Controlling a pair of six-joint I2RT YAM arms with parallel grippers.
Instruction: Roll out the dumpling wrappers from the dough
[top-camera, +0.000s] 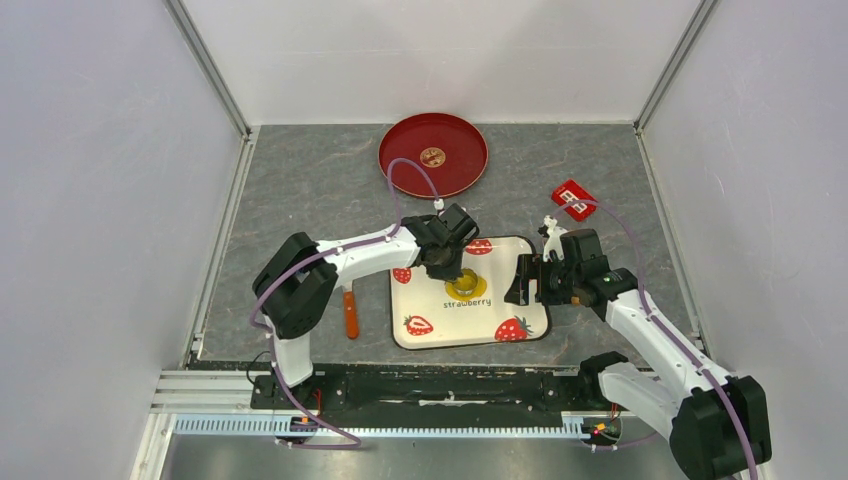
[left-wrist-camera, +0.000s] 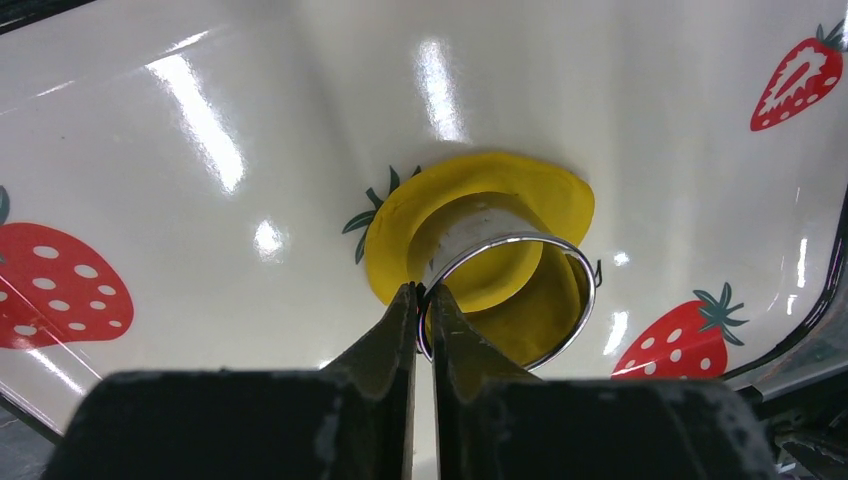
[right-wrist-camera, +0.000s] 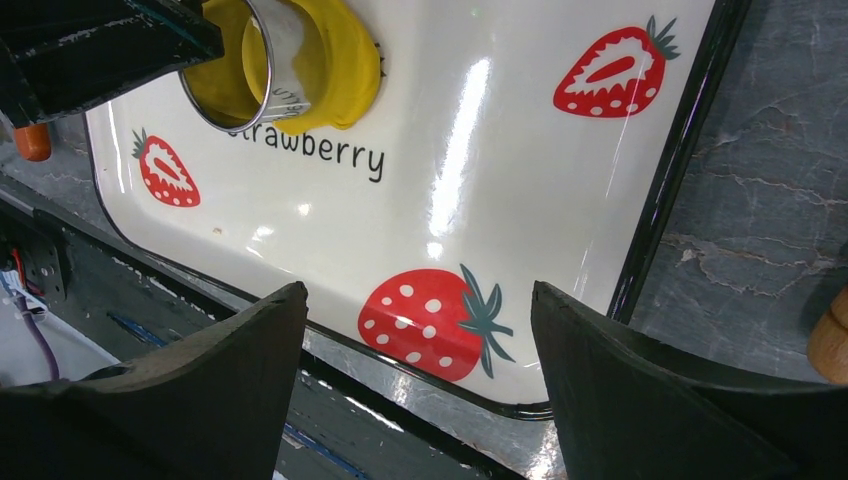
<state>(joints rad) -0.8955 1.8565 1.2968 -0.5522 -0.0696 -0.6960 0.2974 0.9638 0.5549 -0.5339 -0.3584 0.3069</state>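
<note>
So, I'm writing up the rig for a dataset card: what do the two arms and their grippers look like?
Left arm and right arm: white links, bulky black joints, and a thin purple cable running along each. Left gripper and right gripper: two thick, tapering black fingers with scuffed edges.

White-black arms (top-camera: 365, 250), purple cables (top-camera: 407, 160)

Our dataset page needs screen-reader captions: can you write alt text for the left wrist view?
The left gripper pinches the rim of a metal ring cutter resting on flattened yellow dough. The dough lies on a glossy white tray printed with red strawberries.
</note>
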